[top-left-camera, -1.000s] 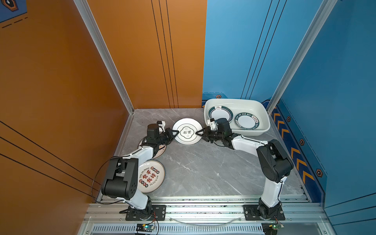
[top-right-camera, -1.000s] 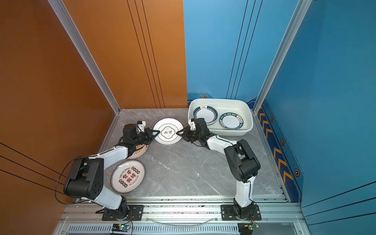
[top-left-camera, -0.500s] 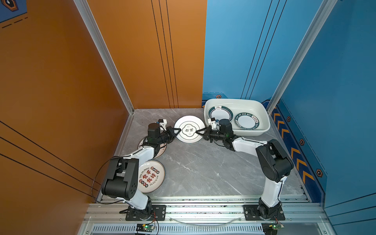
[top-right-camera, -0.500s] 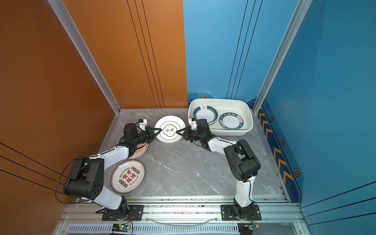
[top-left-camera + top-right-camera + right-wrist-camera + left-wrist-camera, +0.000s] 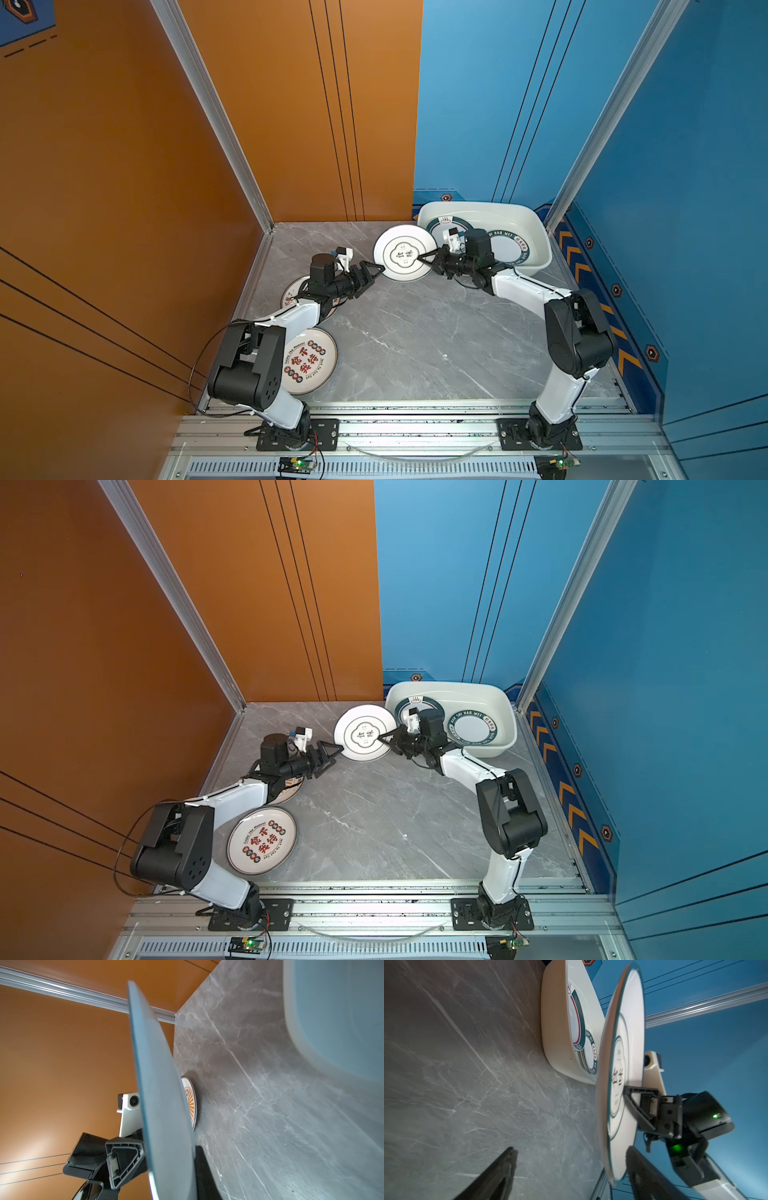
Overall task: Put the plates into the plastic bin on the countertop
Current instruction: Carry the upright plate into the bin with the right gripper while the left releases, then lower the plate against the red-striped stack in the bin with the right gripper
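Grey marble countertop [image 5: 415,332] stretches under both my arms. At the near left a cream plate with red characters [image 5: 309,360] lies flat on it. Just beyond, farther from me, a second plate [image 5: 293,291] also lies flat, partly hidden under my left forearm [image 5: 291,318]; the right wrist view shows its orange sunburst.

Moving right, my left gripper [image 5: 374,276] stands spread wide and grips nothing. In the left wrist view the left rim of the quatrefoil plate [image 5: 401,253] sits between my two fingers, unpinched; whether either finger brushes it I cannot tell. That plate is lifted clear of the countertop and tilted, just left of the bin.

My right gripper [image 5: 424,258] is clamped tight on the plate's right rim, one finger across the printed face and the other beneath.

At the far right sits the white plastic bin [image 5: 534,232]. Two green-rimmed plates lie inside, side by side: the left-hand one [image 5: 438,224] partly behind my right wrist, the lettered one [image 5: 509,251] toward the right end.
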